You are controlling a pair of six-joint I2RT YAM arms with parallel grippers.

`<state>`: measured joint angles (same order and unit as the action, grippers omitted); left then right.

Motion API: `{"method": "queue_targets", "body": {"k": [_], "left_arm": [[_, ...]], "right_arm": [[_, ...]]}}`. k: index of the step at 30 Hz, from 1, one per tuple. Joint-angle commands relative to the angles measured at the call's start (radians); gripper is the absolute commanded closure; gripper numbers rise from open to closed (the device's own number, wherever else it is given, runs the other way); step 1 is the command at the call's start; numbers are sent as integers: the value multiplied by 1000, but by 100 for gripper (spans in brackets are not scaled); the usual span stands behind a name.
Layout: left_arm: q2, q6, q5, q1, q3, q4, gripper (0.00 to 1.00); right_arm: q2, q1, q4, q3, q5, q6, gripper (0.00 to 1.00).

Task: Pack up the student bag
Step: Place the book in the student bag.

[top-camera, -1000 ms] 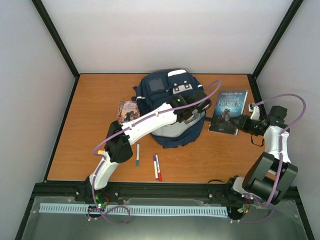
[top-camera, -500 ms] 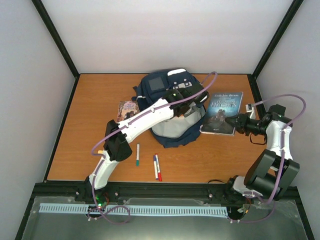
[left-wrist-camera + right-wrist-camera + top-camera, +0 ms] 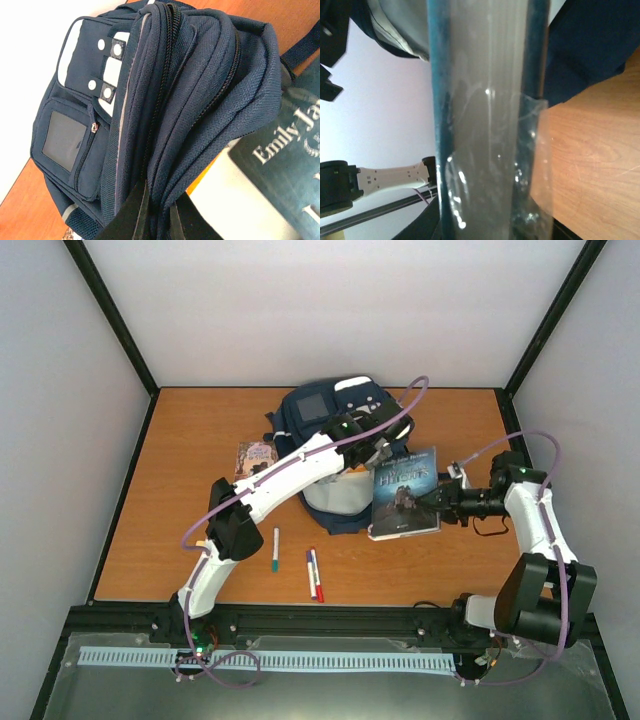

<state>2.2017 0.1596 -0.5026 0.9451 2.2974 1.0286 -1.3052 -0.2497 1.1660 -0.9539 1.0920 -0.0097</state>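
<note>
The navy student bag (image 3: 335, 420) lies at the back middle of the table, its mouth facing right. My left gripper (image 3: 388, 443) is shut on the edge of its upper flap (image 3: 165, 100). The fabric is pinched between the black fingers (image 3: 132, 220), which holds the pale lining (image 3: 335, 495) open. My right gripper (image 3: 438, 503) is shut on a dark teal hardcover book (image 3: 404, 492) and holds it tilted, just right of the opening. In the right wrist view the book's page edge (image 3: 485, 125) fills the space between the jaws. Its cover (image 3: 285, 170) shows beside the bag.
A small paperback (image 3: 257, 460) lies left of the bag. A green-capped marker (image 3: 275, 550) and a red and a blue pen (image 3: 314, 574) lie near the front edge. Black frame posts and white walls close in the wooden table (image 3: 180, 510).
My right arm has swung left from the right edge, carrying the book to the bag's mouth. My left gripper pulled the flap back and up, so the bag opened wider.
</note>
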Motion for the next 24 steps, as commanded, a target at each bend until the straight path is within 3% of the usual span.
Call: {"method": "queue_targets", "body": {"k": [1,17,24], "left_arm": [[-78,-12,-15,-17,48,-79,99],[-112,-33,-5,-20,38,-81,99],[-131,-26,39,-19,40,-82,99]], "right_arm": [[31,61,-73,13,113,37,97],[-34,164,-285,22,159,62,97],[-164,177,-215,-80,142,-98,97]]}}
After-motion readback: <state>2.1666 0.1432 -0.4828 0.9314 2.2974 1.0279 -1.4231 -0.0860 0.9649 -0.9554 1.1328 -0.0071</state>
